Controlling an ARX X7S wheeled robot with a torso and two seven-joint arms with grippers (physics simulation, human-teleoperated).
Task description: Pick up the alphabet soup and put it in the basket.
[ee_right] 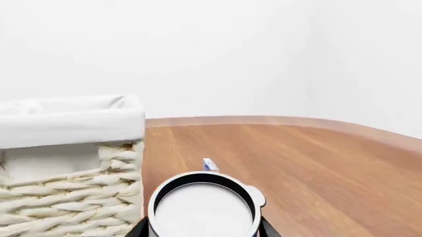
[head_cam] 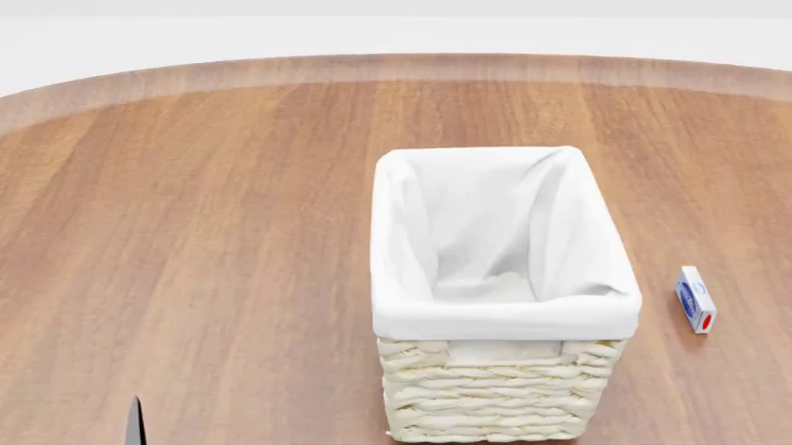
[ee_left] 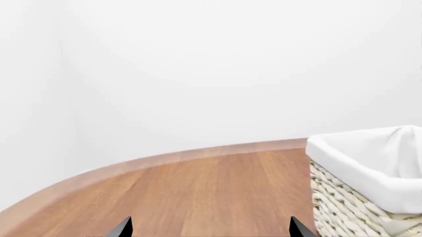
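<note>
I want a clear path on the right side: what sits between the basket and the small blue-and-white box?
Nothing: in the head view only bare wooden table separates the basket from the small box.

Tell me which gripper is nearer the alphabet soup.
Right. The right gripper has the alphabet soup directly between its fingertips, beside the basket. The left gripper sees only bare table and the basket; no can there.

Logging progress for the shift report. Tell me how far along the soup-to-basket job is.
Done: nothing delivered; the basket holds only its liner. In hand: the alphabet soup sits between the fingers of the right gripper; clamped or not cannot be told. The left gripper is open and empty. Left: carry the can over the rim and release.
</note>
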